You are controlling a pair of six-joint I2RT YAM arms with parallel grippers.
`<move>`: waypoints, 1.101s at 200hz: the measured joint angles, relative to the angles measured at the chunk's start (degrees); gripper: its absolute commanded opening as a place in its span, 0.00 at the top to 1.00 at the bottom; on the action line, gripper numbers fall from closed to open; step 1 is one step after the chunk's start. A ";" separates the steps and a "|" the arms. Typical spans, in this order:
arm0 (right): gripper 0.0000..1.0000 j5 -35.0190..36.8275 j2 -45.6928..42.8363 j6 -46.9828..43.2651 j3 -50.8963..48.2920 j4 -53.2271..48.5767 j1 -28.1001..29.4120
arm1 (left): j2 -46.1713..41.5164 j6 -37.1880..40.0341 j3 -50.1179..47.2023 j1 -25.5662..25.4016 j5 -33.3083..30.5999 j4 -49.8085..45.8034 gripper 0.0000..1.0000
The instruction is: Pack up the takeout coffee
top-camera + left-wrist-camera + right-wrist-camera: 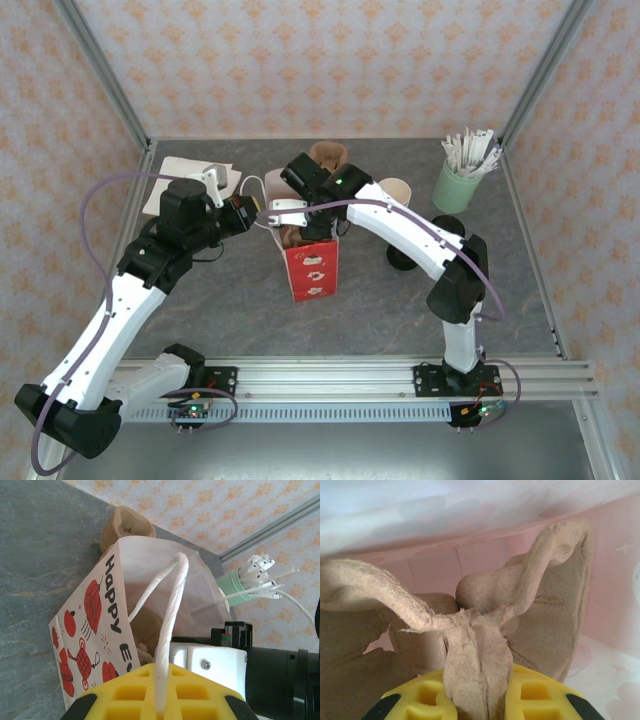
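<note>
A red-and-white printed paper bag (311,266) stands open at the table's middle. My left gripper (262,214) is shut on the bag's white twisted handle (170,610), which runs into the yellow jaws (161,706). My right gripper (300,232) reaches down into the bag and is shut on the middle ridge of a brown pulp cup carrier (477,645). The carrier also shows inside the bag in the left wrist view (145,626). One takeout coffee cup (398,189), cream inside, stands behind the right arm. Round black lids (447,225) (403,258) lie beside that arm.
A second brown pulp carrier (327,153) lies behind the bag. A mint cup of white sticks (458,184) stands at the back right. White napkins (200,172) lie at the back left. Metal frame posts and patterned walls close in the table.
</note>
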 measured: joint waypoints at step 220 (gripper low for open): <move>0.81 0.46 2.91 2.38 1.14 -1.25 -0.72 | 2.64 -0.20 1.42 0.00 1.38 0.46 0.96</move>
